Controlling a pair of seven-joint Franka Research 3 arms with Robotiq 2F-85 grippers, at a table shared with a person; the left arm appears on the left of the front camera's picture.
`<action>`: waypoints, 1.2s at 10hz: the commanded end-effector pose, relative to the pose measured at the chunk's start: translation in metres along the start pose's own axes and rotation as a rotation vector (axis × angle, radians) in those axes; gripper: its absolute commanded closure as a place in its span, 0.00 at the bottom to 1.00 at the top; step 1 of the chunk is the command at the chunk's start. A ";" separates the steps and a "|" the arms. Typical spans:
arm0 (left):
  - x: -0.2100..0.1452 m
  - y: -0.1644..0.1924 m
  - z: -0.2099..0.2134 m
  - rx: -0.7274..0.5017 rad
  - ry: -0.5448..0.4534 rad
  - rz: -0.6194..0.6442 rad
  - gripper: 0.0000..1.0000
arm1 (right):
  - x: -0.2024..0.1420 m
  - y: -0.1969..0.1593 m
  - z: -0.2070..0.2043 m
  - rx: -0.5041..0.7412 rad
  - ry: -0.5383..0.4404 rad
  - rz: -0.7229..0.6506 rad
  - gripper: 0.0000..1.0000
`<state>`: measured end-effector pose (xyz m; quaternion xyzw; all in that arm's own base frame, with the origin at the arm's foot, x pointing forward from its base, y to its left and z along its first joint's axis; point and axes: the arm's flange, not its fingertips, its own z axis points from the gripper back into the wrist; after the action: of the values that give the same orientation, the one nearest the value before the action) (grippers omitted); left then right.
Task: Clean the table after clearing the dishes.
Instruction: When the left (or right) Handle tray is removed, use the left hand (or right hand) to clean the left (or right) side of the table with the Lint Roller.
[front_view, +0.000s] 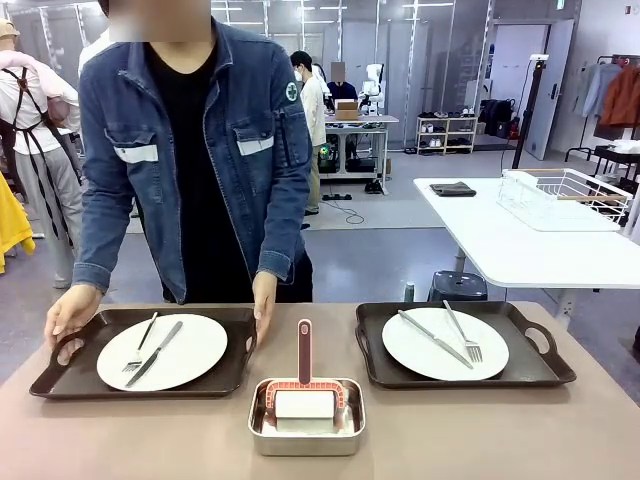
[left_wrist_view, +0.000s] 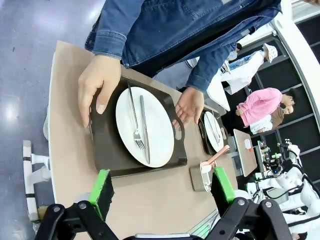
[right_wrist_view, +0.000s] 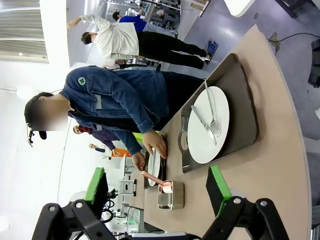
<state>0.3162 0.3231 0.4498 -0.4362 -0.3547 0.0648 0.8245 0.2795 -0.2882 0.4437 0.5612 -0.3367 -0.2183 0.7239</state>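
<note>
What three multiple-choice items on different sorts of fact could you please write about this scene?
1. The steel pan stands: A on the white table; B between the left tray and the right tray; C on a plate.
2. Number of white plates: A one; B two; C four.
3. The person's hands: A hold the left tray's ends; B lift a fork; C hang down.
Answers: 1 B, it sits in the gap; 2 B, one per tray; 3 A, one hand at each end.
</note>
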 end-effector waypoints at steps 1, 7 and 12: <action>-0.001 0.000 0.003 -0.020 -0.015 -0.013 0.00 | 0.001 0.001 0.003 0.011 0.002 0.011 0.00; 0.029 -0.065 -0.079 -0.055 0.045 -0.301 0.00 | 0.001 0.001 0.003 0.011 0.002 0.011 0.00; 0.015 -0.159 -0.205 -0.064 0.254 -0.579 0.00 | 0.001 0.001 0.003 0.011 0.002 0.011 0.00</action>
<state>0.4291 0.1131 0.5092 -0.3771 -0.3574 -0.2156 0.8268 0.2801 -0.2899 0.4437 0.5616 -0.3360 -0.2184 0.7239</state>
